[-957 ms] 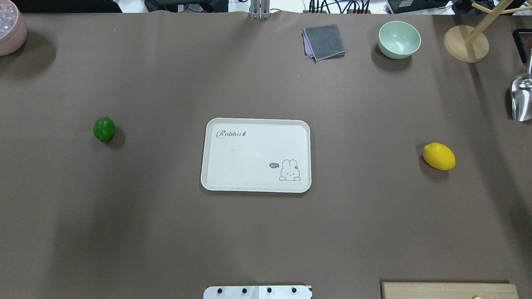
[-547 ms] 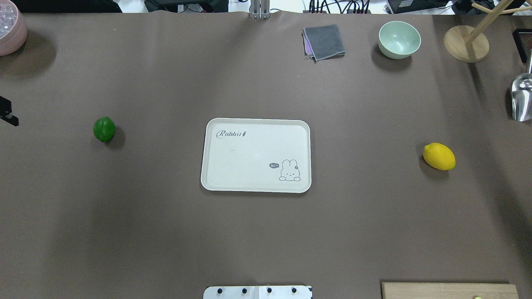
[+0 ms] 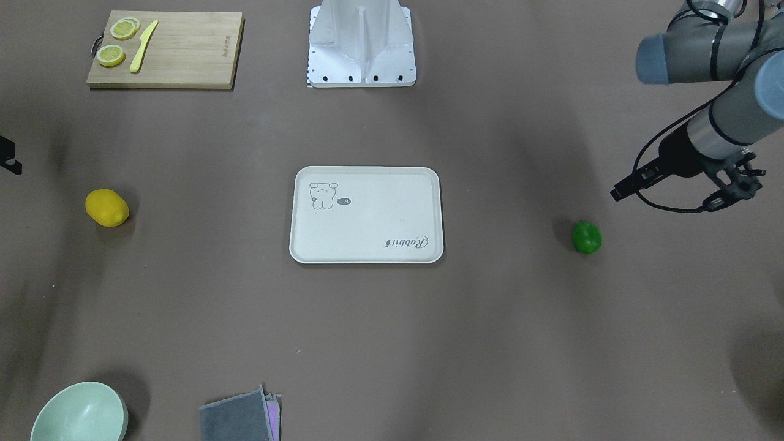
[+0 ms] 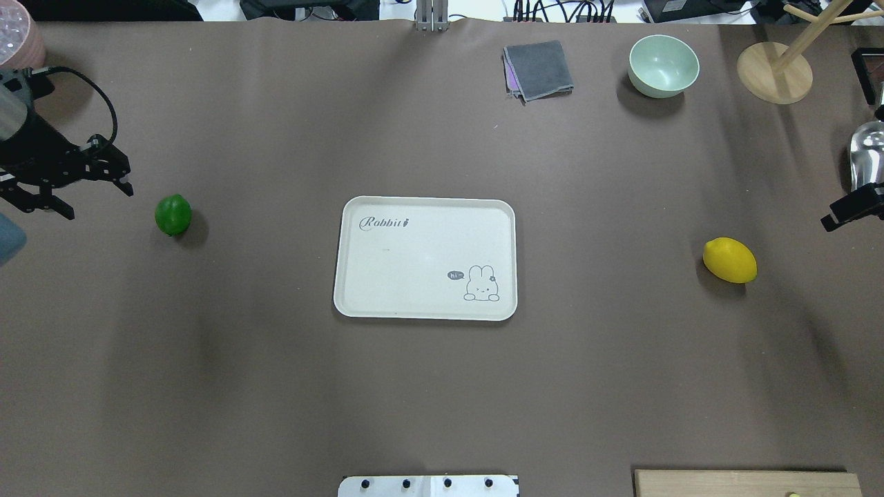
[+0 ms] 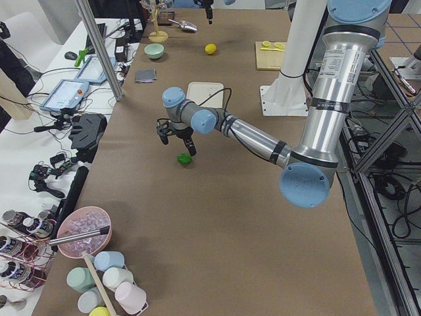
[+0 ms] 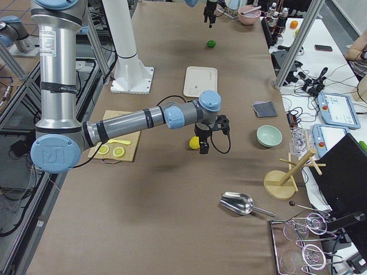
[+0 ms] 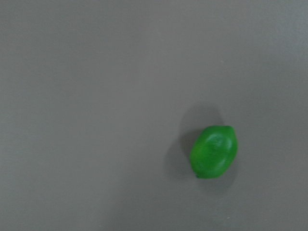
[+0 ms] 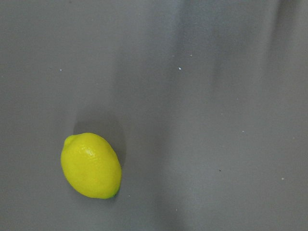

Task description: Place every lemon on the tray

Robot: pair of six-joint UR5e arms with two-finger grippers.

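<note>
The green lemon (image 4: 173,215) lies on the brown table left of the tray (image 4: 387,276) and fills the lower right of the left wrist view (image 7: 213,152). My left gripper (image 4: 97,200) hovers open and empty just left of it. The yellow lemon (image 4: 729,259) lies right of the tray and shows in the right wrist view (image 8: 91,165). Only a black piece of my right gripper (image 4: 853,207) shows at the right edge, above and to the right of that lemon. It is open. The off-white tray (image 3: 367,233) holds nothing.
A wooden cutting board (image 3: 184,55) with lemon slices and a yellow knife sits near the robot's right. At the far edge are a grey cloth (image 4: 539,69), a green bowl (image 4: 663,65), a wooden stand (image 4: 773,72), a metal scoop (image 4: 867,155) and a pink bowl (image 4: 17,41).
My left arm has come in from the left edge toward the green lemon. A piece of my right gripper has appeared at the right edge. Lemons and tray have not moved.
</note>
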